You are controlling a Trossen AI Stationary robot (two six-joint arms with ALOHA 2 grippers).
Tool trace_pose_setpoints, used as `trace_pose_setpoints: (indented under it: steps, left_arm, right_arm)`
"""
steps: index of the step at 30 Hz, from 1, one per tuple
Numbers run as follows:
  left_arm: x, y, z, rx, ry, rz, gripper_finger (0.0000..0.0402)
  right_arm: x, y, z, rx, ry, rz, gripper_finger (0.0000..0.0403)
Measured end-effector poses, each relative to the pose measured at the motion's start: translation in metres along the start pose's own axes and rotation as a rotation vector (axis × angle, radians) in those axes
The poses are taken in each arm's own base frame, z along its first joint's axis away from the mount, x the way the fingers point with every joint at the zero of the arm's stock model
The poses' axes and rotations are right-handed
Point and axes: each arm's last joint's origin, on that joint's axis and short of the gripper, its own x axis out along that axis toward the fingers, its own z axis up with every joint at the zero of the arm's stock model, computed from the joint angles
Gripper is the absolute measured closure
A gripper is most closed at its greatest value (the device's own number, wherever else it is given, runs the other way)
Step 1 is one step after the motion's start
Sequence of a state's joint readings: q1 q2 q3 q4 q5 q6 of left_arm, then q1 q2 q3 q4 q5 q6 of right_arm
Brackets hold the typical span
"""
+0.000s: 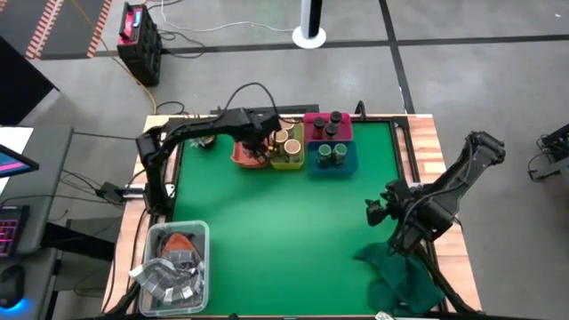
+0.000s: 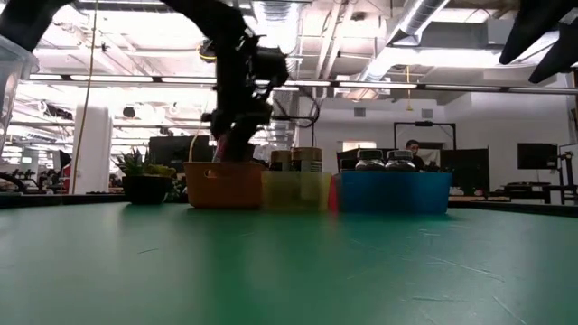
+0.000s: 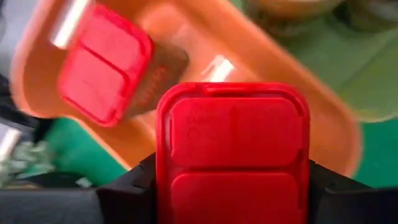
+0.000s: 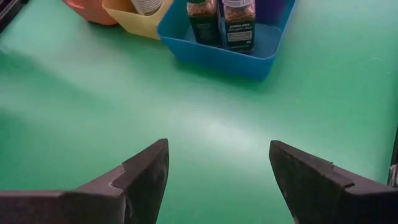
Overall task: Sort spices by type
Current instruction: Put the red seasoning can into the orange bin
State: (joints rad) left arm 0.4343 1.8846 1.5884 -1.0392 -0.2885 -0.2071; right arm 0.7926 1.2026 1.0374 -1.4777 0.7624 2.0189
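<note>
My left gripper (image 1: 260, 149) hangs over the orange bin (image 1: 240, 156) at the far side of the table, shut on a red-lidded cube box (image 3: 233, 155). A second red-lidded box (image 3: 106, 62) lies tilted on the orange bin's floor (image 3: 273, 81). Round tan-topped jars stand in the yellow-green bin (image 1: 287, 148), dark-capped jars in the pink bin (image 1: 327, 127), and green-capped jars (image 4: 227, 22) in the blue bin (image 1: 333, 160). My right gripper (image 1: 375, 212) waits open above the bare mat (image 4: 205, 118) on the right. My left gripper pinches the cube box by two opposite side walls (image 3: 163, 177), one dark finger (image 3: 134, 186) on each side. The fingers come from above, slanting steeply down. The box hangs lid toward the camera over the inside of the orange bin, clear of the box lying there.
A clear tub (image 1: 175, 264) with silvery packets sits at the near left corner. A dark green cloth (image 1: 400, 277) lies bunched at the near right. The four bins stand close together at the far middle, and the green mat (image 1: 276, 240) spreads out before them.
</note>
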Motion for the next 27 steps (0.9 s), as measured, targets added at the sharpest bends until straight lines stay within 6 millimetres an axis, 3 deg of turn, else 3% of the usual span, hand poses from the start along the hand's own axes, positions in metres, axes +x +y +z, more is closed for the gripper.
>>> trace_pose_setpoints:
  steps: [9,20,27]
  left_arm:
    - [0.028,0.005,-0.037,0.083,-0.017,-0.065,0.0205]
    - [0.032,0.008,-0.038,0.184,-0.063,-0.083,0.0193]
    - [0.030,0.018,-0.035,0.162,-0.047,-0.089,0.0156]
  right_arm:
    - [0.004,0.005,0.002,0.055,0.009,0.014,0.0101]
    - [0.010,0.012,0.006,0.134,0.064,0.001,0.0101]
    - [0.015,0.013,0.011,0.166,0.057,-0.015,0.0101]
